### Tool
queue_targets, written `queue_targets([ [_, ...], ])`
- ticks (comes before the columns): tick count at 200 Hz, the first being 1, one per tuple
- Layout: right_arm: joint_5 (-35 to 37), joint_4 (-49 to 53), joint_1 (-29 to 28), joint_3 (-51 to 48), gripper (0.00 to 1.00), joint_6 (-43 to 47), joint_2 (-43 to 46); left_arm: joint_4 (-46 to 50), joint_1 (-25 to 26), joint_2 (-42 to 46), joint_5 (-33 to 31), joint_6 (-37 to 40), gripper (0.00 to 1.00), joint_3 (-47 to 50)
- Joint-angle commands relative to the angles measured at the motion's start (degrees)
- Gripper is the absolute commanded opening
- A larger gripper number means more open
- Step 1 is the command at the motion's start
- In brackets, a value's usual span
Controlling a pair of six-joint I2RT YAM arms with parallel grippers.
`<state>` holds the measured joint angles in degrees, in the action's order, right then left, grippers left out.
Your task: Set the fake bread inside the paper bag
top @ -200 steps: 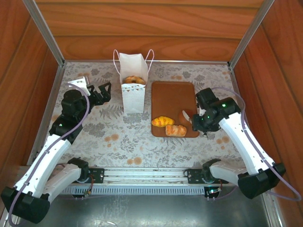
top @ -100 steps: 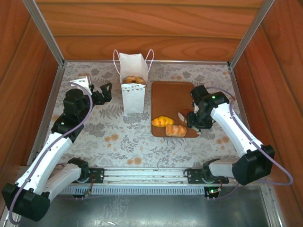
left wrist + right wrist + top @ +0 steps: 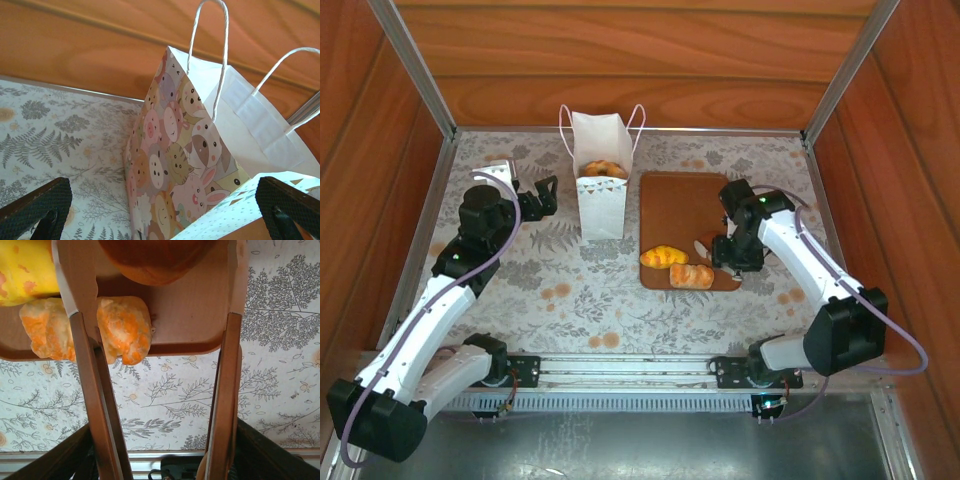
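We see the small upright white paper bag (image 3: 603, 205) with pinkish cord handles standing near the far edge of the floral-patterned worktop (image 3: 570, 290), left of its middle. A golden-brown toy pastry (image 3: 604, 169) shows in its open top. Just right of the bag lies a flat brown rectangular tray (image 3: 685, 200). At the tray's near edge a yellow toy croissant (image 3: 663, 256) and an orange-brown toy roll (image 3: 692, 276) lie side by side, the roll close to the edge. The right gripper (image 3: 710, 245) hangs over the tray's near right part, its fingers partly spread on either side of a pair of long brown tongs, with a round dark-brown toy bun (image 3: 150, 260) beyond them. We see a gap beside one arm of the tongs, so the bun is not clamped. The left gripper (image 3: 544, 196) is spread wide and empty, just left of the bag, facing its side printed with cartoon animals.
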<state>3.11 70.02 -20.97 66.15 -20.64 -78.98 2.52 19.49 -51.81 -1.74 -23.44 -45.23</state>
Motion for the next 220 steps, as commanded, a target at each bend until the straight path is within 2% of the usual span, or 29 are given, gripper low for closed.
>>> queue_targets([
  [1, -1.3, -0.9, 0.6, -0.4, 0.65, 1.0, -0.8, -1.5, -0.3, -0.1, -0.9, 1.3, 1.00, -0.6],
  [116, -0.2, 3.2, 0.8, 1.4, 0.52, 1.9, 0.8, -1.5, -0.3, 0.8, -0.8, -0.3, 1.00, -0.5],
  [173, 1.7, 8.1, 0.8, 8.8, 0.50, 3.7, 6.5, 0.6, -0.3, 2.5, -0.4, -6.1, 1.00, -2.2],
  [220, -0.4, 7.9, 0.7, 18.0, 0.48, 5.7, 13.0, 5.3, -0.3, 2.3, 1.1, -11.5, 1.00, -6.2],
])
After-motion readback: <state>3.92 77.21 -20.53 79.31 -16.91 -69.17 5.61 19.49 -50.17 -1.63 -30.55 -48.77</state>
